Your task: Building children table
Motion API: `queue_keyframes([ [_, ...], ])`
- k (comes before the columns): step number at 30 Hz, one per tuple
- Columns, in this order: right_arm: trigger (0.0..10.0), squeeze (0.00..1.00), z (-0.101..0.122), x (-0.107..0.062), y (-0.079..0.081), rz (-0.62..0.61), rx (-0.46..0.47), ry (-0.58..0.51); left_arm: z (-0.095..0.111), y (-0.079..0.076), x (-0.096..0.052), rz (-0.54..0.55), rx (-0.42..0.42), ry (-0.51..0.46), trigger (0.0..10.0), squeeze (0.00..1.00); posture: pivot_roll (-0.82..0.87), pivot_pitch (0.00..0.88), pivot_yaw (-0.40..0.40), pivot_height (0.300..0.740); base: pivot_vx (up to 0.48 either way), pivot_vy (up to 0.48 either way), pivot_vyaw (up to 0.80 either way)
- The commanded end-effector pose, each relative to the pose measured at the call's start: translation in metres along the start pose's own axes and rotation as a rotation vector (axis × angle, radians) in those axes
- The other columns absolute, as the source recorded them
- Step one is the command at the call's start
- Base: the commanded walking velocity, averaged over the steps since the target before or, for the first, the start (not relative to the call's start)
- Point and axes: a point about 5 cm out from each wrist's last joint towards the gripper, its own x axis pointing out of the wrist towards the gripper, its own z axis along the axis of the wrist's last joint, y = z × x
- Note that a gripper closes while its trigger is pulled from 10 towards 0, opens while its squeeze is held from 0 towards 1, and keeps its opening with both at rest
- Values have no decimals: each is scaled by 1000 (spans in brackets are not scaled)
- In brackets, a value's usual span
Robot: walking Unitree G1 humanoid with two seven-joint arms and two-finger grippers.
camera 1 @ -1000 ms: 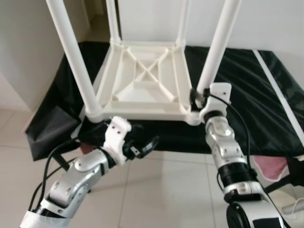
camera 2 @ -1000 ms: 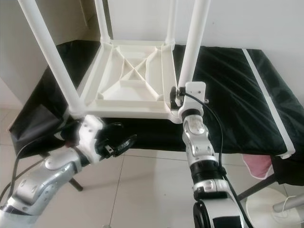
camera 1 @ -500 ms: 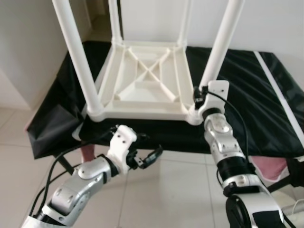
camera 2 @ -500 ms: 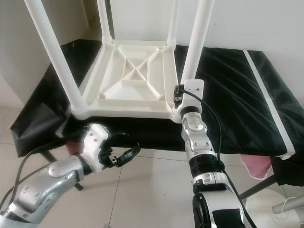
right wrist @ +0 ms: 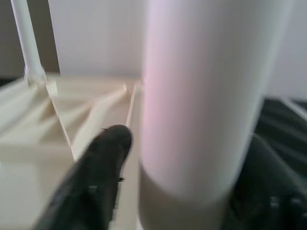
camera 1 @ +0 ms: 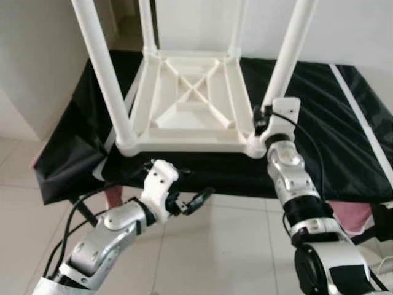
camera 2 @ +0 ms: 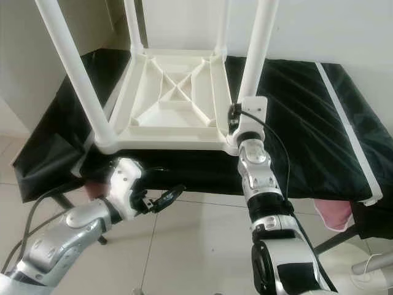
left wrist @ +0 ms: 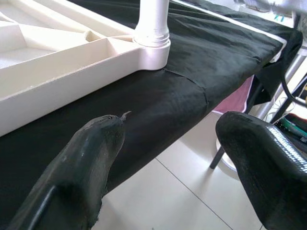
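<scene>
Left eye view has the white children table [camera 1: 187,104] lying upside down on a work surface draped in black cloth [camera 1: 331,135], its ribbed underside facing up with a cross of braces in the middle; I count four round white legs standing up from its four corners, two near me and two at the far edge by the wall. My right gripper [camera 1: 263,120] is up at the near right corner, at the base of the near right leg [camera 1: 287,55]; in the right wrist view that leg [right wrist: 206,96] is a broad pale column between my two black fingers [right wrist: 98,177], one on either side of it and not tight against it, so they are open round the leg. My left gripper [camera 1: 195,201] hangs lower, out in front of the cloth's near edge and above the tiled floor [camera 1: 215,258], well apart from the table. In the left wrist view its two fingers [left wrist: 86,163] are spread wide with nothing between them, pointing toward the cloth edge and the socket of one table leg [left wrist: 152,33]. One white stripe [camera 1: 362,117] runs along the cloth on my right side, and something pink [camera 1: 344,215] shows beneath the surface there
</scene>
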Motion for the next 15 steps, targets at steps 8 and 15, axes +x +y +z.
queue_keyframes([
  [8, 10000, 0, 15, 5, -3, -12, -10, -66, 0, -3, 1, -95, 0, 4, 10000, 0, 3, 43, -52, 740, 0, 0, 0],
  [15, 10000, 0, 18, 11, 1, 26, 24, -50, -3, 15, 1, 27, 27, 24, 10000, 0, 1, 50, -51, 740, 0, 0, 0],
])
